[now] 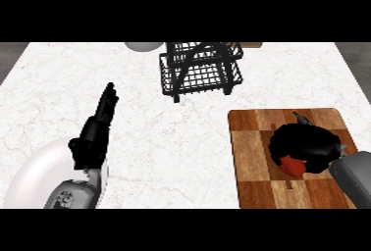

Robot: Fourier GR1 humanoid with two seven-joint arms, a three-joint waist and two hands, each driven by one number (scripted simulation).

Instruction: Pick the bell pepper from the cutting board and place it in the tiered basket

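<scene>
The pepper (293,165) sits on the board (253,147), near its middle; only a red-orange patch shows, because the right robot hand (305,147) is curled over and round it from above; the hand looks closed on the pepper, though how far the fingers reach under it is hidden. The step in hand seems to be the grasp itself, or the start of the lift; to do it well the pepper should come straight up off the board before any sideways travel, so it does not drag on the wood; a round, smooth thing like this may roll in the fingers if tilted early.

The basket (201,68) stands well apart, far and left of the board, its black wire tiers open at the top; the way between is bare worktop (181,142), so a diagonal carry has open room; the approach should come from above, clearing the wire rim, then down into a tier.

The board's right edge lies close to the worktop's right side; little margin there. The left robot hand (98,130) rests at the left, fingers straight and pointing far, beside a white plate (36,176); a pale bowl (144,45) sits just left of the basket.
</scene>
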